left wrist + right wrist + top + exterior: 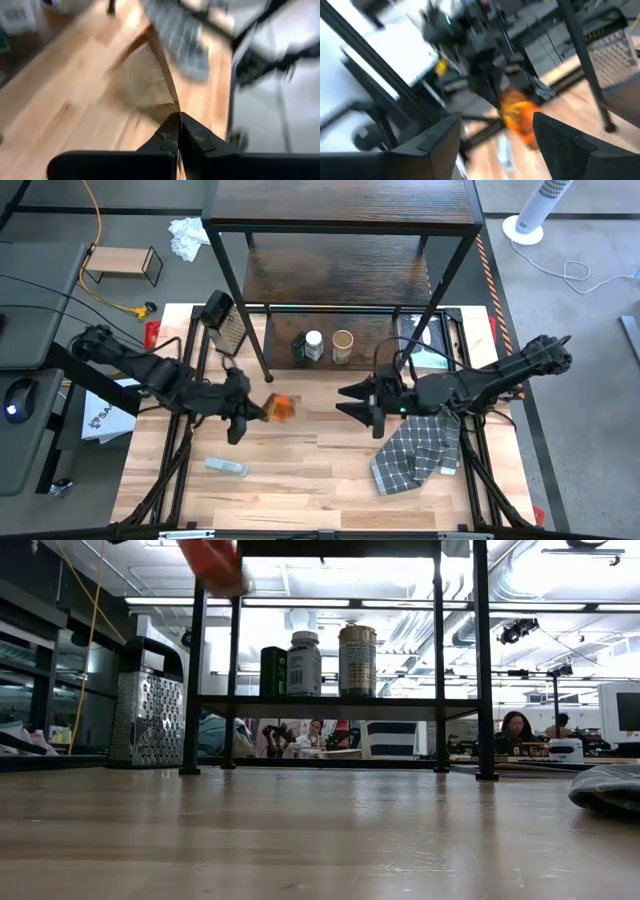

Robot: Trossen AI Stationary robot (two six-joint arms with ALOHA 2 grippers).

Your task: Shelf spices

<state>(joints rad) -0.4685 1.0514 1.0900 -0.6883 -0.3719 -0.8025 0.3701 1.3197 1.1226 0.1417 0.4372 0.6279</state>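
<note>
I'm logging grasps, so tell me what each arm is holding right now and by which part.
The left tool holds the reddish packet above the table, pinched by one thin edge. The right tool is open, holding nothing.

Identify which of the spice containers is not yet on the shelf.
The reddish-orange packet, held in the left gripper above the table. The dark jar, white-capped jar and tan-lidded jar already stand side by side on the shelf.

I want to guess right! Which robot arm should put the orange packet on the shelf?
The left. Its gripper already holds the orange packet above the table, while the right gripper is open and empty.
</note>
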